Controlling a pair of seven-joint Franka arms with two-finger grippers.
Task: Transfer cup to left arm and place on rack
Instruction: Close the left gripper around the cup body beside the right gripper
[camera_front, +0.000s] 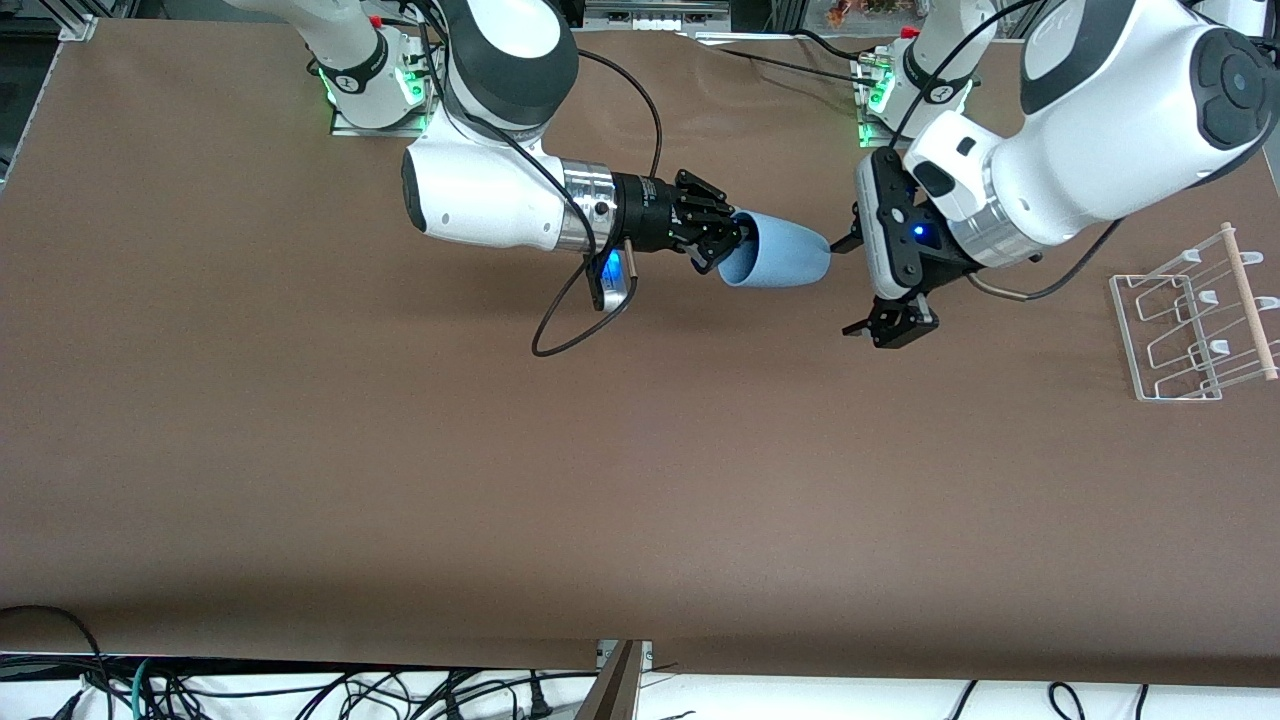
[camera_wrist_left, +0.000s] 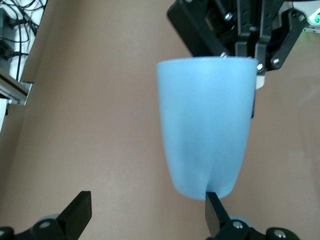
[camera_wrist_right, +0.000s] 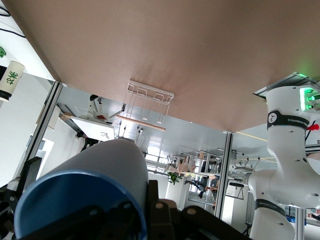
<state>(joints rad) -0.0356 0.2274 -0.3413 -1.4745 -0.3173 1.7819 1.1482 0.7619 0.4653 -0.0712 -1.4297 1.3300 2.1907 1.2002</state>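
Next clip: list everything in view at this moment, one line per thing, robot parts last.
cup: one, light blue, held on its side in the air over the middle of the table, rim in the right end effector.
rack: one, white wire with a pale wooden rod, standing on the table at the left arm's end.
table: one, brown surface, under everything.
cables: several, dark, along the table edge nearest the front camera.
right end effector: one, black, shut on the cup's rim.
left end effector: one, black, open, one fingertip at the cup's base without gripping it.
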